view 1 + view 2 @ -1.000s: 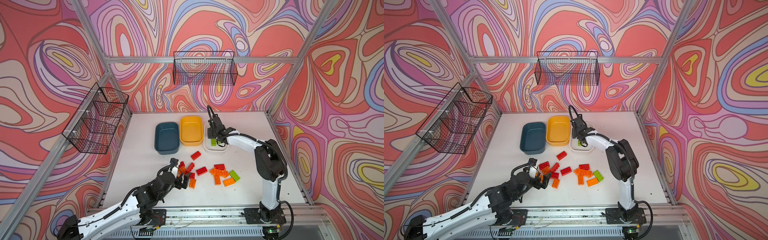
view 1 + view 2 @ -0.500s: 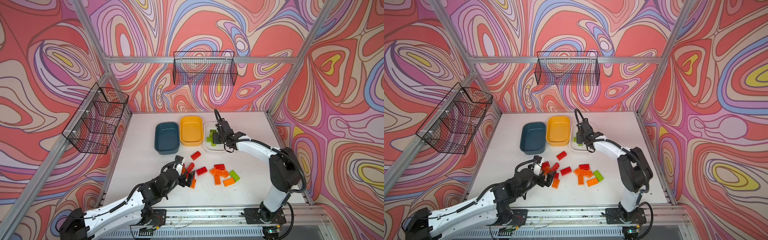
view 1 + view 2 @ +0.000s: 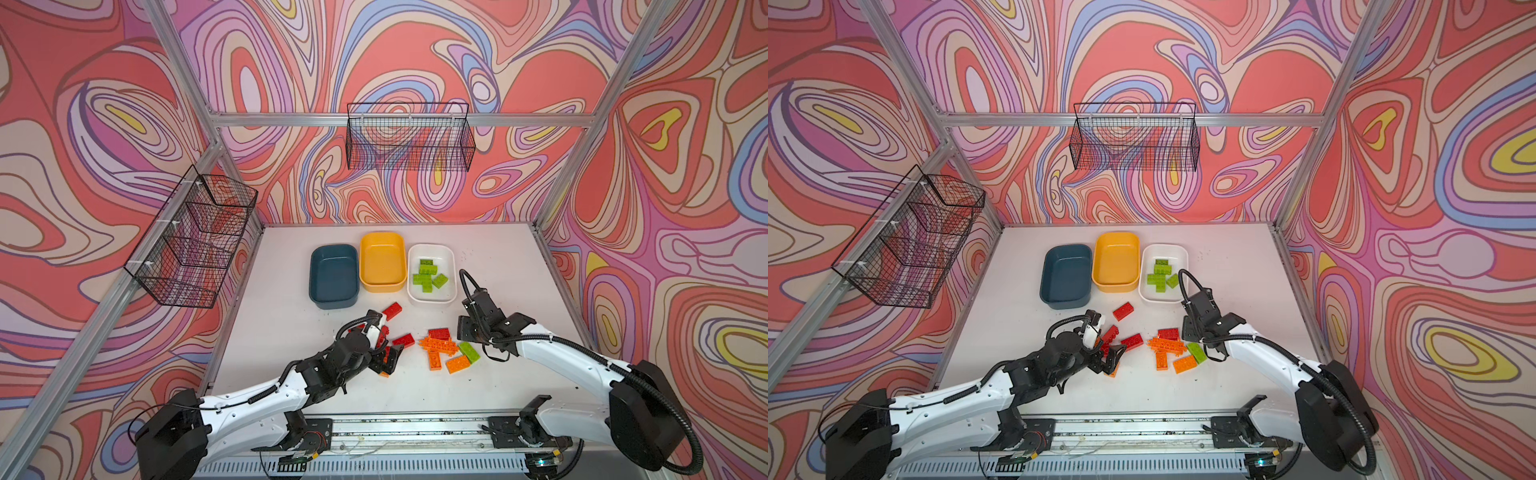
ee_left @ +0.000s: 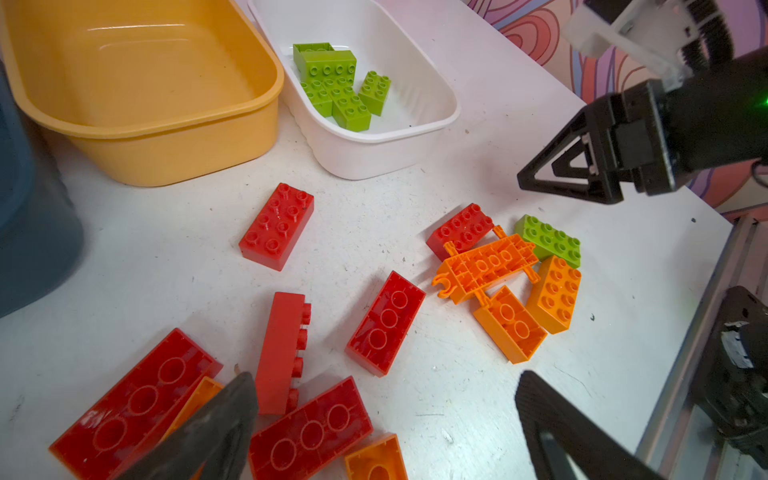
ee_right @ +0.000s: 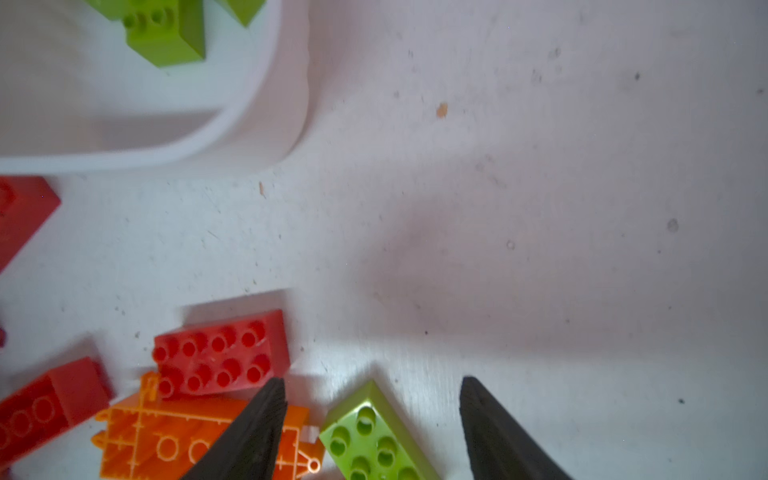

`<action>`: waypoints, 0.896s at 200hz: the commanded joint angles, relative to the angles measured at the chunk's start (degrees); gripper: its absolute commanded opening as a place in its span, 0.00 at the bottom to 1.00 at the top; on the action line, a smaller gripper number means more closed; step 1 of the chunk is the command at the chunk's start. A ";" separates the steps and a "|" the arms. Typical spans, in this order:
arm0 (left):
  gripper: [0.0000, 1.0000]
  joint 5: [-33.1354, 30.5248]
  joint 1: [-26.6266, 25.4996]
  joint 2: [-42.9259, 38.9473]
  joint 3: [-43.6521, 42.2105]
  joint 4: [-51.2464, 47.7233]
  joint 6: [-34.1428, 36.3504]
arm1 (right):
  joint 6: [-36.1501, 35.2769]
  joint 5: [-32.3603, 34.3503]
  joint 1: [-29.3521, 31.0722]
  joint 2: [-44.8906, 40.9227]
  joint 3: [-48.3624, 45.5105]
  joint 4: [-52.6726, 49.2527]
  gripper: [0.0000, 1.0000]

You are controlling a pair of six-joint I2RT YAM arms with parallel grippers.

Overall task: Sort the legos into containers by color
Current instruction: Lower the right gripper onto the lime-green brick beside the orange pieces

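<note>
Three containers stand in a row at the back: dark teal (image 3: 333,274), yellow (image 3: 382,262), white (image 3: 434,293). Only the white one holds legos, several green (image 3: 428,274). Red legos (image 3: 392,310) lie loose in front of the trays, with orange ones (image 3: 440,347) and one green lego (image 3: 469,352) to their right. My left gripper (image 3: 388,359) is open low over red and orange bricks (image 4: 316,428), gripping nothing. My right gripper (image 3: 467,332) is open just above the loose green lego (image 5: 374,436), which lies between the fingers untouched.
Black wire baskets hang on the back wall (image 3: 409,137) and the left wall (image 3: 195,241). Aluminium posts frame the table, and a rail (image 3: 415,424) with both arm bases runs along the front edge. Patterned walls close three sides.
My right gripper has drawn back from over the white tray to the loose pile and opened. My left gripper has pushed a little further in over the red bricks, staying open.
</note>
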 commanded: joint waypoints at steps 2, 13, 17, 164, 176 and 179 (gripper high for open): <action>1.00 1.39 -0.26 -0.78 0.82 2.52 -0.76 | 6.21 -0.72 2.78 -1.57 -2.29 -1.83 0.70; 1.00 0.95 -0.27 -1.80 0.06 2.22 -0.81 | 7.34 -0.49 4.23 -1.28 -2.80 -2.29 0.70; 1.00 0.72 -0.26 -2.17 -0.07 2.01 -0.89 | 7.55 -0.35 4.71 -1.17 -2.94 -2.50 0.70; 1.00 -2.63 -0.27 -11.83 -4.29 -2.31 -1.27 | 10.57 6.74 7.40 -2.13 -3.97 -8.10 0.64; 1.00 -2.77 -0.26 -12.03 -4.35 -2.41 -1.28 | 10.75 6.81 7.39 -3.25 -3.78 -9.00 0.65; 1.00 -2.73 -0.26 -12.08 -4.36 -2.41 -1.26 | 10.75 6.85 7.39 -3.42 -3.72 -9.17 0.65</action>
